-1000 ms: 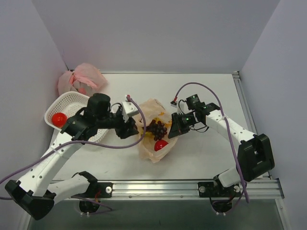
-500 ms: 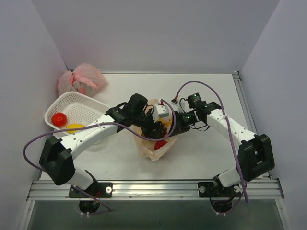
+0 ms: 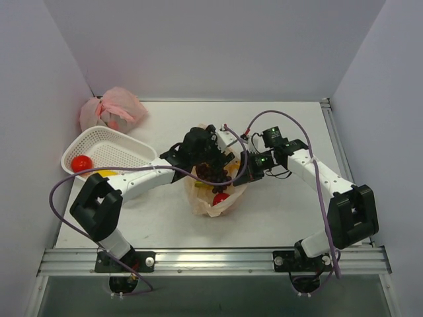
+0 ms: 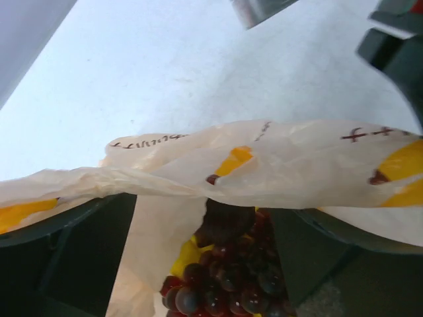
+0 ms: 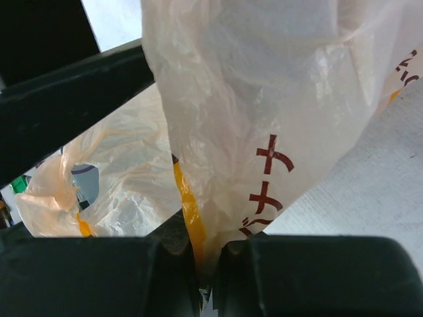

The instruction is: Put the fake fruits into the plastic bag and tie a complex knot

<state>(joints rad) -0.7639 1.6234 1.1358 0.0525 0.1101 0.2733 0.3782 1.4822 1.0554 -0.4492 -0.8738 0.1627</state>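
Observation:
The plastic bag [image 3: 210, 201], pale orange with banana prints, lies mid-table with its mouth held up. Inside it are a dark purple grape bunch [image 3: 215, 173], a red fruit [image 3: 221, 197] and a yellow piece [image 4: 187, 254]. My left gripper [image 3: 206, 156] is open at the bag's mouth. In the left wrist view its fingers [image 4: 73, 257] stand wide apart with bag film [image 4: 277, 168] draped across them and the grapes [image 4: 228, 281] between. My right gripper [image 3: 247, 169] is shut on the bag's right rim, and the film [image 5: 218, 165] is pinched between its fingers [image 5: 297, 277].
A white mesh basket [image 3: 115, 146] at the left holds a red round fruit [image 3: 81, 163] and a yellow piece [image 3: 100, 174]. A tied plain pink bag [image 3: 114, 108] lies at the back left corner. Purple cables loop over both arms.
My left arm swung right from beside the basket to the bag's mouth, reaching over the grapes. My right gripper kept hold of the bag's rim and barely moved.

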